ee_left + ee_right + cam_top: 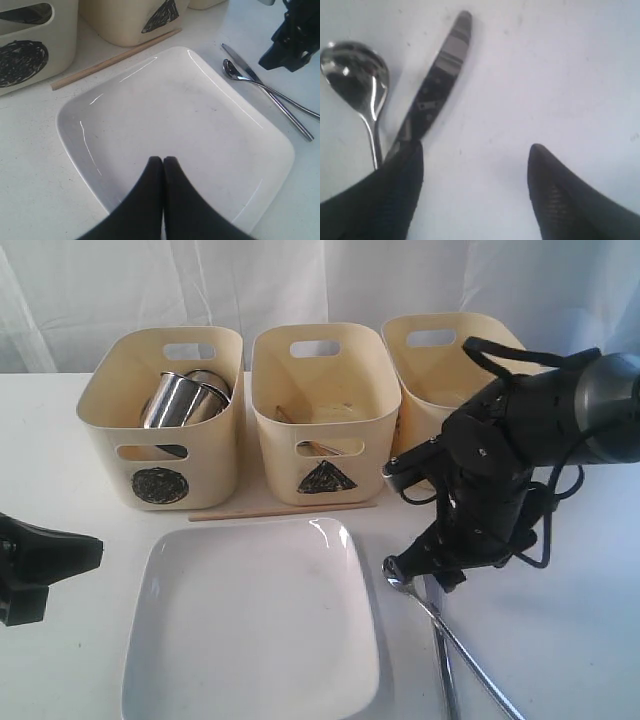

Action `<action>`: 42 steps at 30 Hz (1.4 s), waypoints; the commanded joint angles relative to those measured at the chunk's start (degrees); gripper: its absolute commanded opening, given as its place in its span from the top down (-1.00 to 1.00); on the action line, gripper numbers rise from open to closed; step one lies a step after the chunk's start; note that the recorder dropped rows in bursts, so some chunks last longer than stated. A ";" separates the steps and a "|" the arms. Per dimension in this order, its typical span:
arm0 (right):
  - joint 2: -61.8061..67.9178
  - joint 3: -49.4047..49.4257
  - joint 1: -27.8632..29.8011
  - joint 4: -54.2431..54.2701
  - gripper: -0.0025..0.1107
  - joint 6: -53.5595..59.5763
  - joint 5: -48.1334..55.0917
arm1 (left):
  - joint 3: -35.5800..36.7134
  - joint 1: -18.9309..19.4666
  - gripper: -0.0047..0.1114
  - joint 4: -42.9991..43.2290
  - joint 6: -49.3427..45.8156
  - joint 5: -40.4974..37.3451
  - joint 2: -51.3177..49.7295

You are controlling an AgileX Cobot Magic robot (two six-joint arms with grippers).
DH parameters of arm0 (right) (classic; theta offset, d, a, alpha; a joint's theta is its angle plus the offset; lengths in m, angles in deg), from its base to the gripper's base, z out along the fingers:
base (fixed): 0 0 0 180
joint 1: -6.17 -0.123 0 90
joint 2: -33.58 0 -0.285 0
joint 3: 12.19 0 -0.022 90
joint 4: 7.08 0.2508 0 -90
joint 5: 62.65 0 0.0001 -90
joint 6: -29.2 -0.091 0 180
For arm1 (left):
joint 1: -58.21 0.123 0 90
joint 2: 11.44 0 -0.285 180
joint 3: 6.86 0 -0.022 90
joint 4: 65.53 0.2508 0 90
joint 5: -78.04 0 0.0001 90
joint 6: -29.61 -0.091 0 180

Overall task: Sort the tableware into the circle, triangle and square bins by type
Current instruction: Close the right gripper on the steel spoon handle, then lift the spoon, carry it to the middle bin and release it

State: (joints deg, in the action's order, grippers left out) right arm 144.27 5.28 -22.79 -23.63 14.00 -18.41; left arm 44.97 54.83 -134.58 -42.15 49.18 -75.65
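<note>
While the exterior view takes in all three bins, only the wrist views settle the jaws. Seen from its own wrist, the left gripper (163, 160) has its fingers pressed together on nothing, hanging above the large white square plate (250, 630). The right wrist view shows the right gripper (476, 147) spread wide and empty, low over the table (570, 640). One finger (402, 170) covers part of the knife (437, 80), and the spoon (355, 67) lies just beside it, bowl upward. Neither is gripped. The left wrist view shows the two handles crossing to the right of the plate.

The circle bin (110, 430) holds the steel mugs (180, 400), tilted against each other. In the triangle bin (270, 440) lie a few thin pieces, one glinting through the front slot, too small to name. The third bin (420, 390) stands on the right, its front mark hidden by the right arm and its contents unclear.

One wooden chopstick (285, 510) lies flat on the table, between the plate and the fronts of the circle and triangle bins.
</note>
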 commanded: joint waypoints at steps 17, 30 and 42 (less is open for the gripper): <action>-2.83 9.16 0.35 12.25 0.07 10.39 1.64 | 0.23 0.08 0.92 -0.27 0.17 -0.75 0.39; -0.64 9.16 0.35 12.45 0.08 10.39 0.27 | 0.23 0.08 0.92 -0.27 0.17 -0.65 0.39; 1.74 9.16 0.35 12.55 0.62 10.39 -1.05 | 0.23 0.08 0.92 -0.27 0.17 -0.26 0.39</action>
State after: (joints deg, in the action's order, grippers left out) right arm 144.16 13.66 -22.79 -9.32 24.19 -17.40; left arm 44.97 54.83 -134.58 -42.15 49.40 -75.65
